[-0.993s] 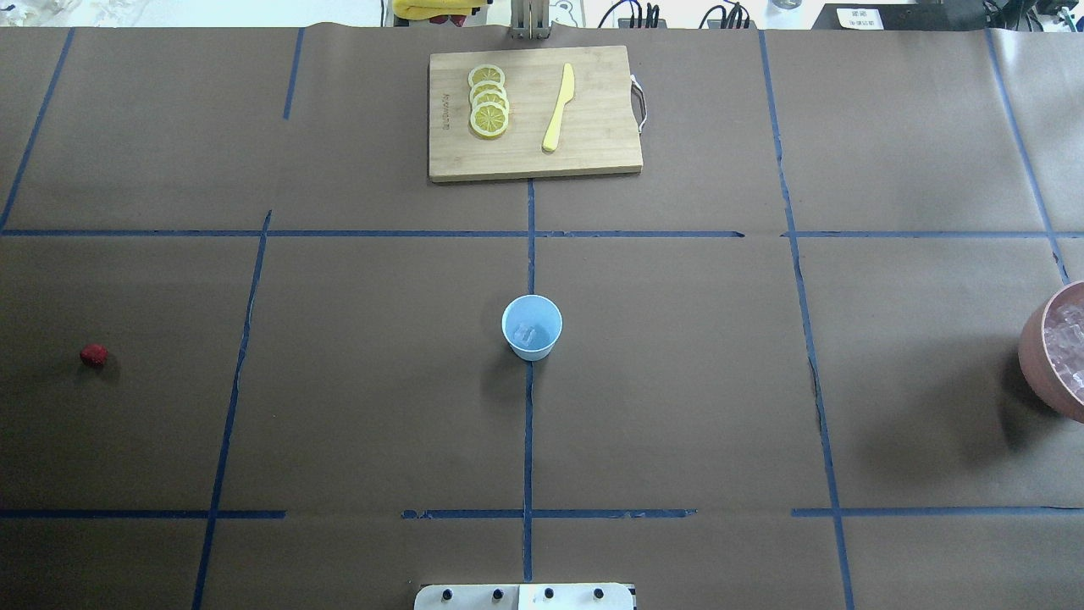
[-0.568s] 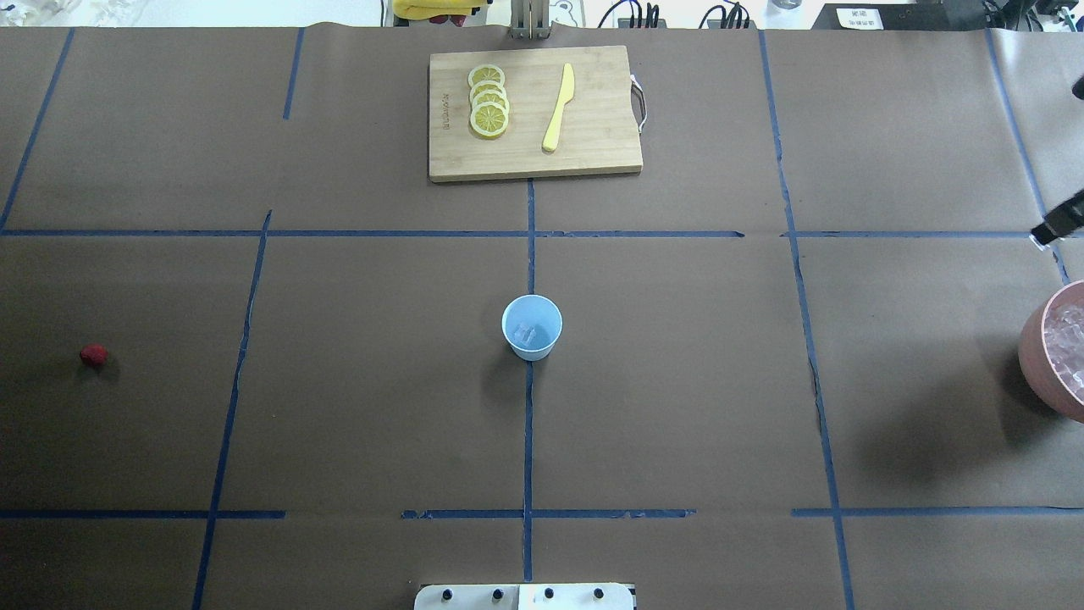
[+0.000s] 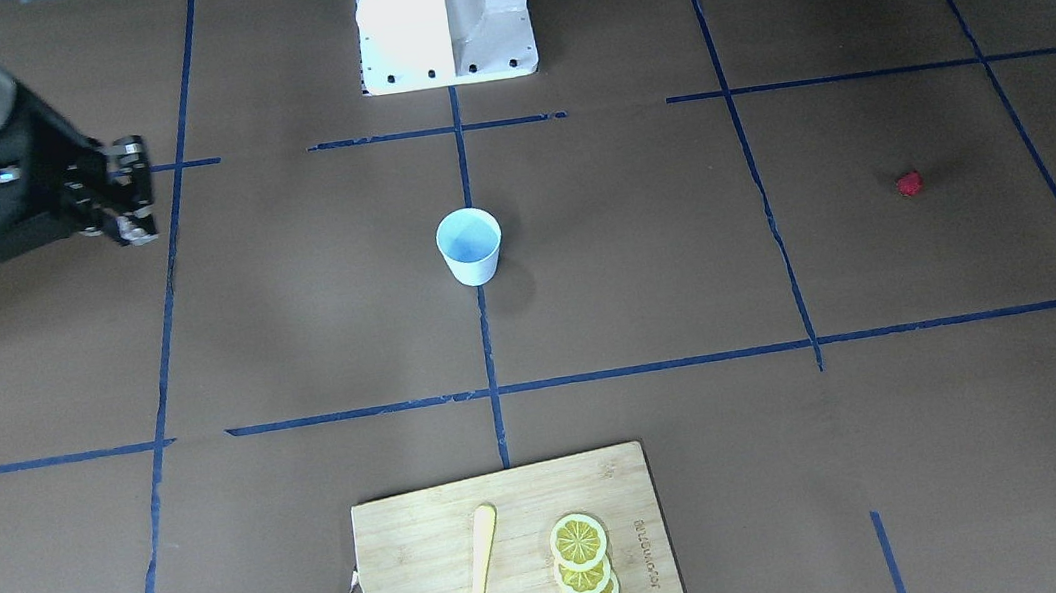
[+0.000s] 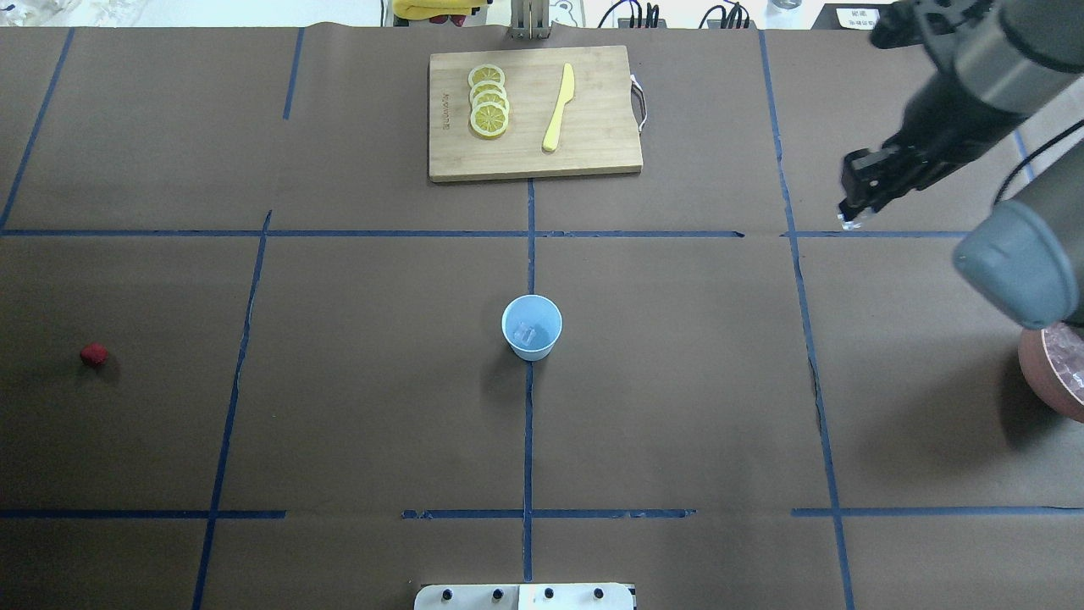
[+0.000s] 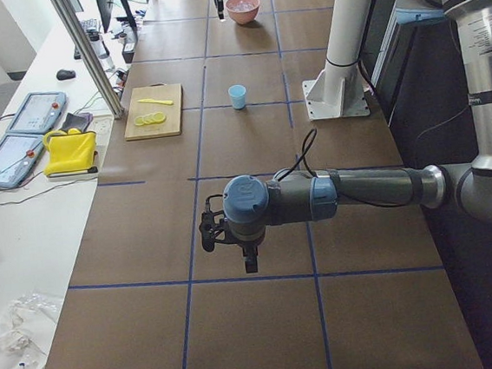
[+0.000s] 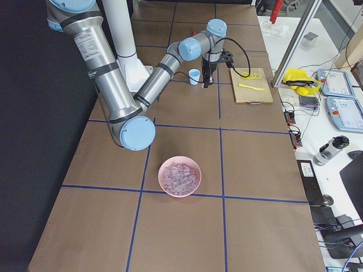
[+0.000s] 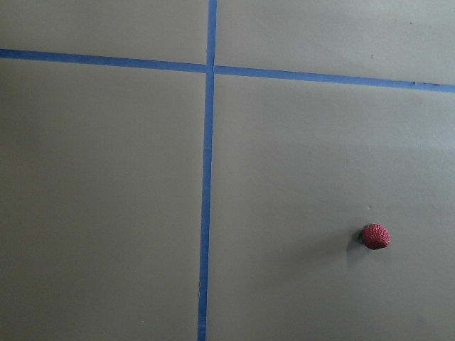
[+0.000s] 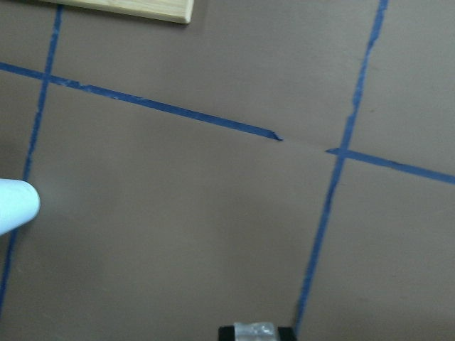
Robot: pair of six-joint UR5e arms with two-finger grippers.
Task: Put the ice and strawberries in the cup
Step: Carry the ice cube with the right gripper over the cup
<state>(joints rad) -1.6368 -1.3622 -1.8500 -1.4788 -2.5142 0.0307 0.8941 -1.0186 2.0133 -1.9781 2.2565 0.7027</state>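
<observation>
Cup (image 4: 547,317): white, pale-blue inside, upright at table centre on the middle blue tape line. Contents: one ice piece (image 4: 527,333) at the bottom, no berry.

R gripper (image 4: 850,217): raised over the far-right part of the table, fingers pointing down, pinched on a small clear carried cube (image 8: 255,331). The cube shows between the tips in the R wrist cam.

Key relation: cup is well apart from the R gripper, toward the robot's L and back toward its base. In the R wrist cam only a sliver of cup shows, at the frame's left margin. Judged: the move is sideways and back until the tips sit over the mouth, then let go. Cube is much smaller than the mouth, so aim looks forgiving. Nothing stands between.

Pink bowl (image 6: 161,174): R end of table, holds the rest of the ice (image 6: 179,177). Partly hidden under the R elbow in the overhead view.

Strawberry (image 4: 94,355): single, red, roundish, no long axis to line up on. Far L side of table, well apart from cup. L arm is much the nearer. L wrist cam has it low and right of centre.

L gripper (image 5: 248,259): hangs over the table's L end. Shows from the side cam only, so can't tell if fingers are apart or together.

Cutting board (image 4: 593,161) w/ lemon slices (image 4: 489,100) and yellow knife (image 4: 559,108): far edge, beyond cup, not part of the job.
</observation>
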